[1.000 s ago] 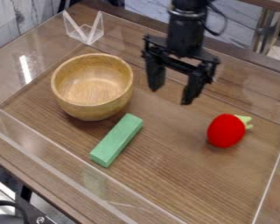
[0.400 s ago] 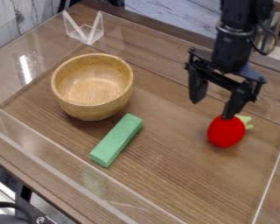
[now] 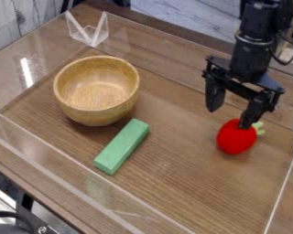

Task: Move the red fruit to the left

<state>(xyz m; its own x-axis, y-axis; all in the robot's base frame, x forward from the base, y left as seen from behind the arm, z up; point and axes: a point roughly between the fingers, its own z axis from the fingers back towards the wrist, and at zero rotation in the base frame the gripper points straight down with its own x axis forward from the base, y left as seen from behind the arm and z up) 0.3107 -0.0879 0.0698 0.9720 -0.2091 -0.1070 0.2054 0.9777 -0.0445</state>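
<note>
The red fruit point(image 3: 237, 138) is a small bright red strawberry-like toy with a pale stem end pointing right, lying on the wooden table at the right side. My black gripper point(image 3: 234, 113) hangs just above and slightly behind it, fingers pointing down and spread wide, open with nothing between them. One fingertip point(image 3: 248, 122) overlaps the fruit's top in the image; the other fingertip point(image 3: 214, 107) stands to the fruit's upper left. Whether a finger touches the fruit I cannot tell.
A wooden bowl point(image 3: 96, 89) sits at the left centre, a green block point(image 3: 122, 146) lies diagonally in front of it. A clear plastic wall point(image 3: 39, 151) rims the table; a clear folded piece point(image 3: 87, 30) stands at the back left.
The gripper has travelled from the table's centre to the right and a little lower, now hovering over the red fruit. Its jaws stayed open. The fruit, bowl and block have not moved.
</note>
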